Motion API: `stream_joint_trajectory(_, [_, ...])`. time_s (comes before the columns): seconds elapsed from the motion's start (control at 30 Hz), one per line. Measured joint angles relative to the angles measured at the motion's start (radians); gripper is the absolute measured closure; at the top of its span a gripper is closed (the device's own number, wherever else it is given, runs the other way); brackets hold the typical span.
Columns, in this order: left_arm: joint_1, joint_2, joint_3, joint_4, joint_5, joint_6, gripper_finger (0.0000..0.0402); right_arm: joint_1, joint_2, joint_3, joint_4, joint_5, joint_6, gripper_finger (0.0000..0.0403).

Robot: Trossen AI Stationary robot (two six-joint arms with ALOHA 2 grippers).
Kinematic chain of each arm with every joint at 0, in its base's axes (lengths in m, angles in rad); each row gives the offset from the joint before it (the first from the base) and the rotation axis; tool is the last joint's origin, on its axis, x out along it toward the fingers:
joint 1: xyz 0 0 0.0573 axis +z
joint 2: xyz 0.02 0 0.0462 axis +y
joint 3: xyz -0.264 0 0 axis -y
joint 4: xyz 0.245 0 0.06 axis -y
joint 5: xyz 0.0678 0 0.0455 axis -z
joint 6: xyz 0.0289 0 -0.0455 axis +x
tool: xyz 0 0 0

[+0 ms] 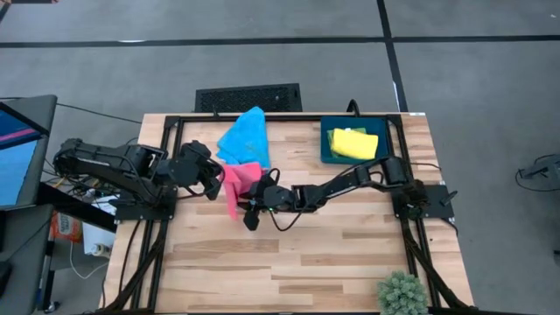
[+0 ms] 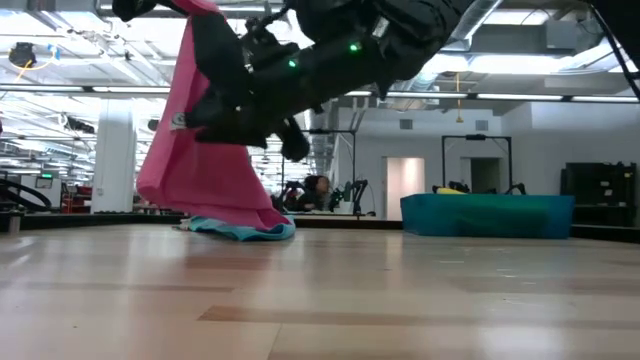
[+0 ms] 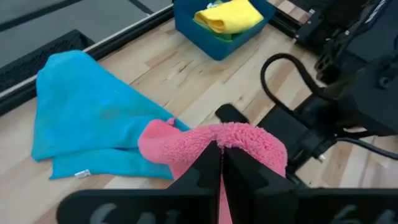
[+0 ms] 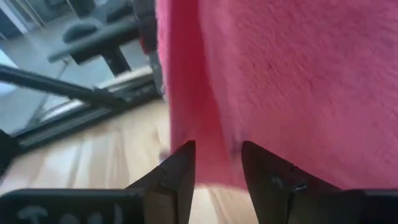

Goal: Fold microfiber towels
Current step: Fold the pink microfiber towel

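Observation:
My left gripper (image 1: 216,175) is shut on the pink towel (image 1: 234,188), which hangs below it; the towel's lower end (image 2: 250,212) rests on the sky-blue towel (image 1: 247,136), which lies flat on the table. My right gripper (image 1: 256,199) is open beside the hanging pink towel (image 4: 292,74), one finger on each side of a hanging fold. The yellow towel (image 1: 354,143) lies folded in the dark blue tray (image 1: 325,150). A strip of green (image 1: 334,138) shows beside it. My left gripper pinches a bunched upper edge of the pink towel (image 3: 214,138) between its two shut fingers (image 3: 208,171); the cloth puffs out past the fingertips. The towel hangs slack below, its lower end down on the blue towel. My right gripper: whether its fingers touch the pink cloth, I cannot tell.
The dark blue tray stands at the table's far right (image 3: 217,43). A small green plant (image 1: 402,293) stands at the near right corner. Bare wood (image 1: 289,262) lies between the arms and the near edge. The two grippers are close together over the table's middle left.

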Motion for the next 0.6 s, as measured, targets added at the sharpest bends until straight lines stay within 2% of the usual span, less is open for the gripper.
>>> stream_joint_trajectory(0.2, [0.0, 0.0, 0.0, 0.022, 0.003, 0.017, 0.0401, -0.015, 0.026, 0.058, -0.02, 0.004, -0.005, 0.0252])
stream_joint_trajectory(0.3, [0.0, 0.0, 0.0, 0.02, 0.009, 0.023, 0.0401, -0.026, 0.029, 0.074, -0.094, 0.005, -0.005, 0.0265])
stream_joint_trajectory(0.37, [0.0, 0.0, 0.0, 0.019, 0.017, 0.033, 0.0401, -0.034, 0.028, 0.087, -0.119, 0.004, -0.006, 0.0287])
stream_joint_trajectory(0.5, [0.0, 0.0, 0.0, 0.015, 0.02, 0.063, 0.0401, -0.042, 0.016, 0.09, -0.202, -0.023, -0.008, 0.038])
stream_joint_trajectory(0.6, [0.0, 0.0, 0.0, 0.015, 0.037, 0.078, 0.0401, -0.034, -0.022, 0.091, -0.253, -0.056, 0.008, 0.0389])
